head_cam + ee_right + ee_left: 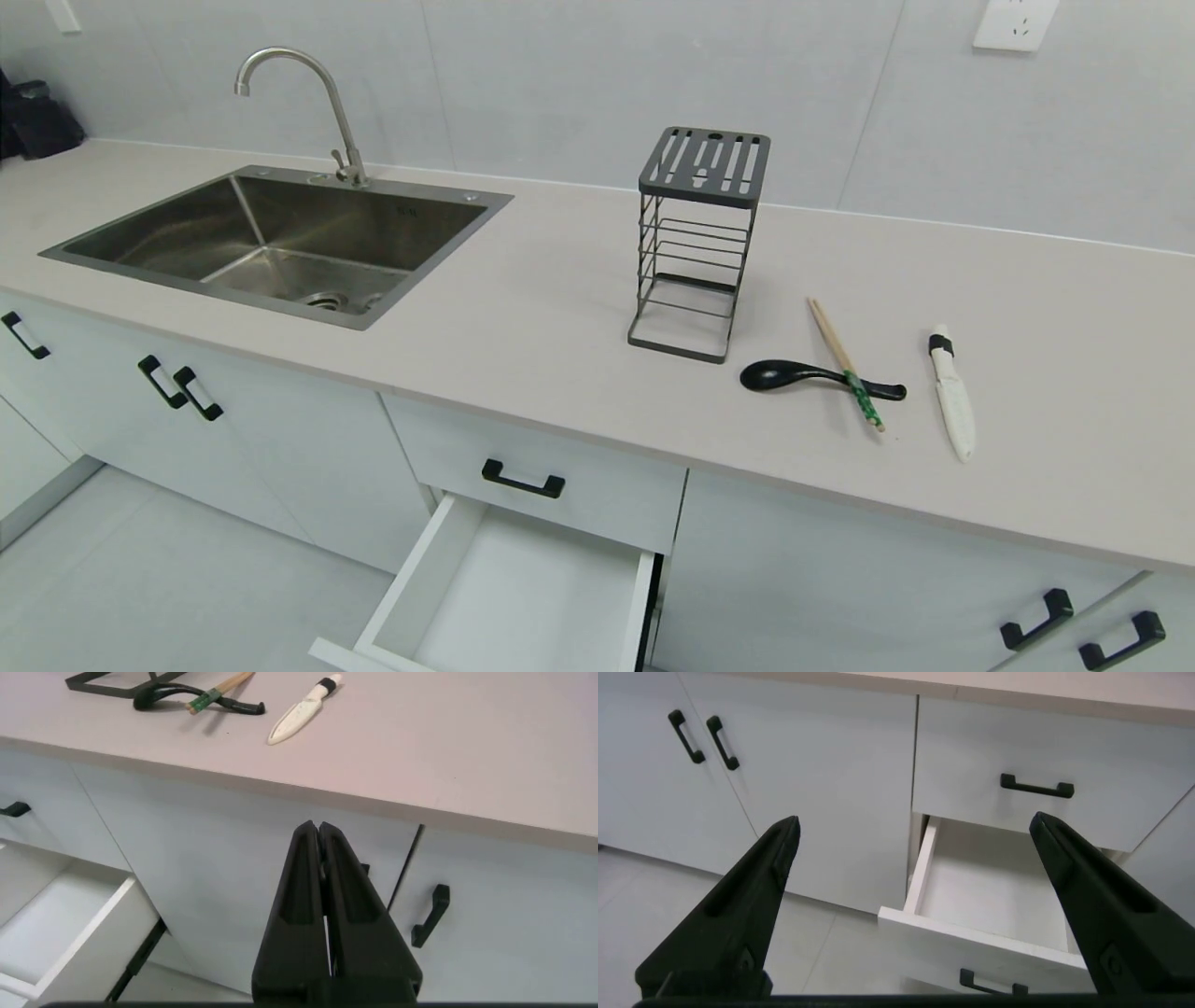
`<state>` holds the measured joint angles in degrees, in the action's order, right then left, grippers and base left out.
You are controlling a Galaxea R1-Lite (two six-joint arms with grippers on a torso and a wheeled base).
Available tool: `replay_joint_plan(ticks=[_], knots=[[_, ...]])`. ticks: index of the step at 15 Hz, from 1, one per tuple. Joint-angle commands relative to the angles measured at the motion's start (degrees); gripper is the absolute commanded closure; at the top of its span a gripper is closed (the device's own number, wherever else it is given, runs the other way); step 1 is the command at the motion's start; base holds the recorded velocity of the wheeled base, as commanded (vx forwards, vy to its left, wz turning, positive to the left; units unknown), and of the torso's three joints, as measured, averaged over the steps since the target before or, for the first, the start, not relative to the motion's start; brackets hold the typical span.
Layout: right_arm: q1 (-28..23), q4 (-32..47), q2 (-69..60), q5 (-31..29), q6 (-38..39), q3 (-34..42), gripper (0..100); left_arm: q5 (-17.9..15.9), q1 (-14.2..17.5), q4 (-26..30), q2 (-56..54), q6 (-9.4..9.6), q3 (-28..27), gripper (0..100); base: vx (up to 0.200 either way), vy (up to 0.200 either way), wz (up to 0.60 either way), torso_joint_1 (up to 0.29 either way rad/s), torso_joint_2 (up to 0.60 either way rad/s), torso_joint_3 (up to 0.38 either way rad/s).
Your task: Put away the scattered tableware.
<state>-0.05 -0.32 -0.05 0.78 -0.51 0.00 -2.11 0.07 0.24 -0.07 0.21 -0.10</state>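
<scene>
Head view: a dark wire utensil rack with a slotted top [695,243] stands on the pale counter [523,308]. Just beside the rack's base lies a glossy black spoon [775,375]. A pair of wooden chopsticks with green ends [831,336] lies across the spoon's handle. A white sheathed knife with a black band [954,411] lies beyond the chopsticks, farther from the rack. Below the rack, a white drawer [523,597] is pulled out.

Left wrist view: the left gripper [915,826] has its fingers spread wide, holding nothing, before the open drawer [990,887].

Right wrist view: the right gripper [320,831] has its fingers pressed together with nothing between them, below the counter edge [374,775]. The spoon [154,698], chopsticks [224,686] and knife [304,711] lie beside the rack's base [103,681].
</scene>
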Motion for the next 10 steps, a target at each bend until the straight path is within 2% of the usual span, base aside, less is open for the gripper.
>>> replay_joint_plan(ticks=[1,2,3,10], knots=[[-0.04,-0.03,0.05,0.01,-0.02,0.0,100,0.0,0.01,0.02,0.07,-0.03,0.01,0,0.0,0.0,0.0,0.0,0.0,0.0],[-0.04,-0.03,0.05,0.01,-0.02,0.0,100,0.0,0.01,0.02,0.07,-0.03,0.01,0,0.0,0.0,0.0,0.0,0.0,0.0],[-0.04,-0.03,0.05,0.01,-0.02,0.0,0,0.0,0.01,0.02,0.07,0.06,0.01,0,0.0,0.0,0.0,0.0,0.0,0.0],[-0.04,-0.12,0.05,0.36,0.51,0.0,0,0.0,0.01,0.02,0.07,-0.03,0.01,0,0.0,0.0,0.0,0.0,0.0,0.0]])
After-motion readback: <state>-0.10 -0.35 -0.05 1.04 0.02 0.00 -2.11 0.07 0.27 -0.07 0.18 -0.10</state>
